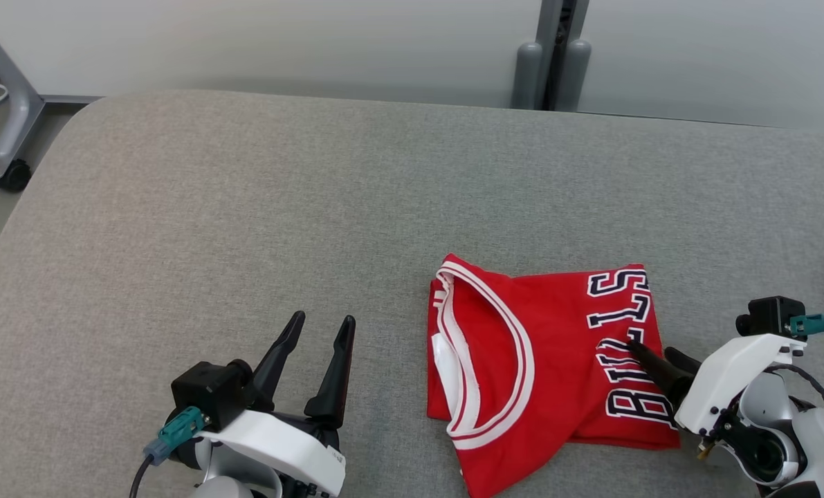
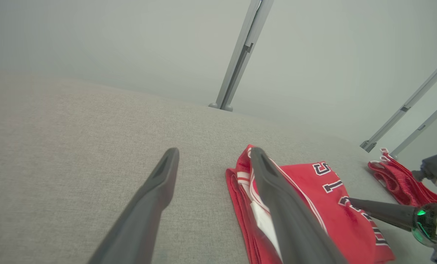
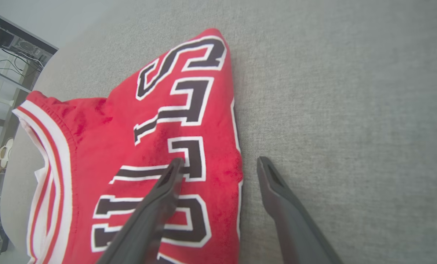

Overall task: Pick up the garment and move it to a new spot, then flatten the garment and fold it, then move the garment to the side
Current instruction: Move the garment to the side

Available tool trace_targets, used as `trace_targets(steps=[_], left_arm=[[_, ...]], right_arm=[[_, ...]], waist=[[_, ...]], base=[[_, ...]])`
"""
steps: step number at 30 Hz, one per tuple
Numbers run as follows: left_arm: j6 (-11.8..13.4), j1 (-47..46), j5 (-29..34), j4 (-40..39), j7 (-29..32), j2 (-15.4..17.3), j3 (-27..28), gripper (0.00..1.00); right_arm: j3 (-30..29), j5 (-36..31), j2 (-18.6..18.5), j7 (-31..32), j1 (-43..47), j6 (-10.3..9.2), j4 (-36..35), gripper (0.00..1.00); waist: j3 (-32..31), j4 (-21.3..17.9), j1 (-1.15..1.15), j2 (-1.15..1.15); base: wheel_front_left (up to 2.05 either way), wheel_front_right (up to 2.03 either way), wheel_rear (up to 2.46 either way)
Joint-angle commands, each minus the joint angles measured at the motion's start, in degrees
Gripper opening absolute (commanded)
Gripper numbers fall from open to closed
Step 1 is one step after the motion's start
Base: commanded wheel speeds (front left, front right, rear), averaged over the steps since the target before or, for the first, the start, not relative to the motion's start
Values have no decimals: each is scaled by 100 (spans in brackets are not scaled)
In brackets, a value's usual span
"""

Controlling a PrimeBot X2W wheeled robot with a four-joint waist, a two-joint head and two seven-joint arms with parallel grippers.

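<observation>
Grey cloth-covered table point(image 1: 245, 207). Folded red jersey point(image 1: 543, 346) lies by the near edge, right of middle. My left tool point(image 1: 323, 319): wide, empty, apart from it. My right tool point(image 3: 220, 161): wide, straddling the jersey's right edge. Risk: I pinch only the top layer, and the fold opens when dragged.

A red basketball jersey point(image 1: 557, 332) lies folded into a compact, roughly square bundle on the grey fabric-covered bench point(image 1: 245, 228), toward the near right of the head view. White-and-red striped trim curves along the neckline on the bundle's left side, with a white inner label showing inside it. Dark block letters edged in white run along its right side. The cloth sits flat, its lower corner slightly splayed.
</observation>
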Motion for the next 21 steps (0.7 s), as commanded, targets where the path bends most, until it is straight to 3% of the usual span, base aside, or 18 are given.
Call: trace_targets(steps=[1, 5, 6, 7, 8, 9, 21], left_arm=[[37, -66, 24, -19, 0, 42, 18, 100], [43, -58, 2, -28, 0, 44, 19, 100], [48, -58, -12, -30, -1, 46, 20, 100], [49, -58, -19, -31, -2, 47, 22, 100], [49, -57, -19, -34, -6, 48, 24, 100], [54, -55, -21, -39, -12, 50, 29, 100], [90, -4, -52, -49, -70, 31, 57, 100]], right_arm=[[56, 101, -83, 65, -77, 1, 69, 100], [229, 297, -135, 172, -155, 1, 281, 100], [354, 367, -164, 198, -206, 1, 346, 65], [422, 396, -185, 201, -229, 1, 356, 42], [491, 433, -206, 183, -258, 1, 359, 30], [536, 468, -228, 151, -283, 1, 368, 2], [874, 817, -683, -163, -539, 1, -80, 0]], waist=[[33, 69, 0, 0], [46, 138, 0, 0], [52, 158, 0, 0], [55, 165, 0, 0], [59, 168, 0, 0], [65, 166, 0, 0], [33, -94, 0, 0]], base=[[0, 0, 0], [0, 0, 0], [0, 0, 0], [0, 0, 0], [0, 0, 0], [0, 0, 0], [0, 0, 0]])
